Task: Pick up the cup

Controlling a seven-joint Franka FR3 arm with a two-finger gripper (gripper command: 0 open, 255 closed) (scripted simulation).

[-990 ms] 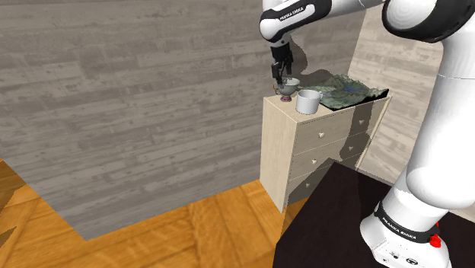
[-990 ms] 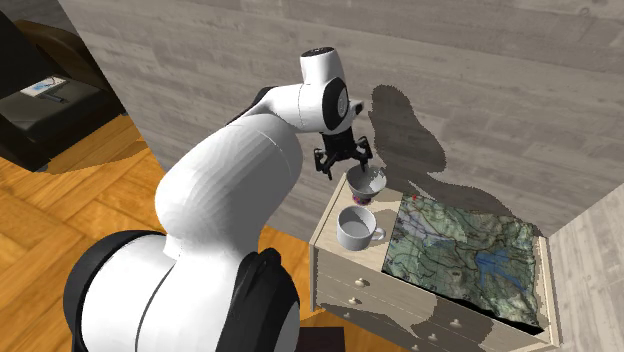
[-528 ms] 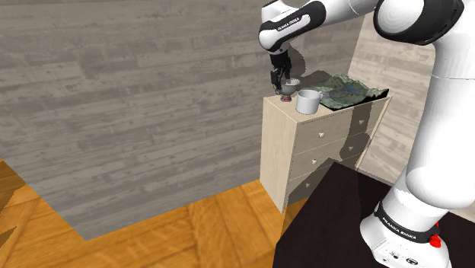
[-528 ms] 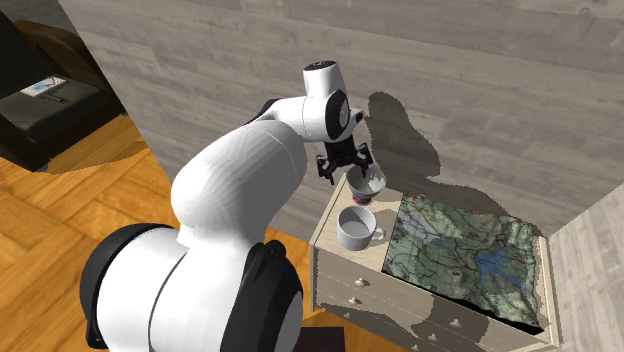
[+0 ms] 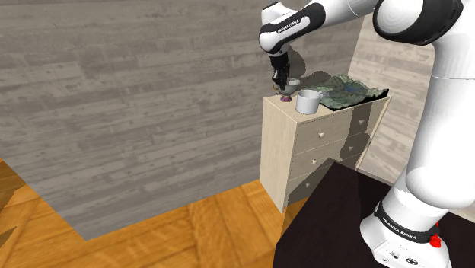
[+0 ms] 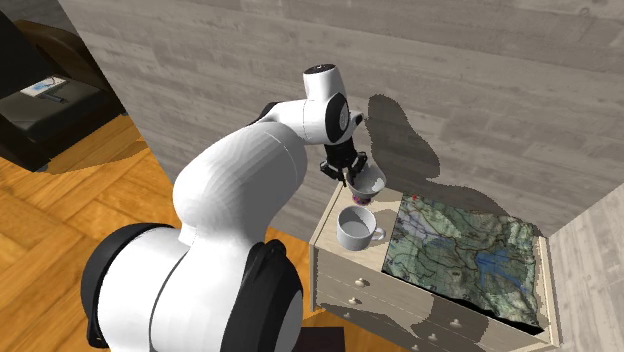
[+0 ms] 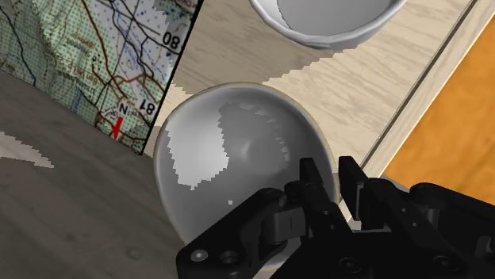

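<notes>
Two drinking vessels stand on one pale dresser (image 5: 301, 148): the grey footed cup (image 7: 238, 150), upright at the corner by the wall (image 5: 152, 91), and one white mug (image 7: 325, 20) just beside it. The cup's rim passes between the gripper (image 7: 328, 170)'s two black fingers (image 7: 311, 181), one inside the bowl, one outside, drawn nearly together, pinching it. One map (image 7: 95, 47) lies alongside.

Home room, pale chest of drawers (image 5: 316, 145), parquet floor (image 5: 175, 232) (grey plank wall (image 5: 137, 91) behind)
</notes>
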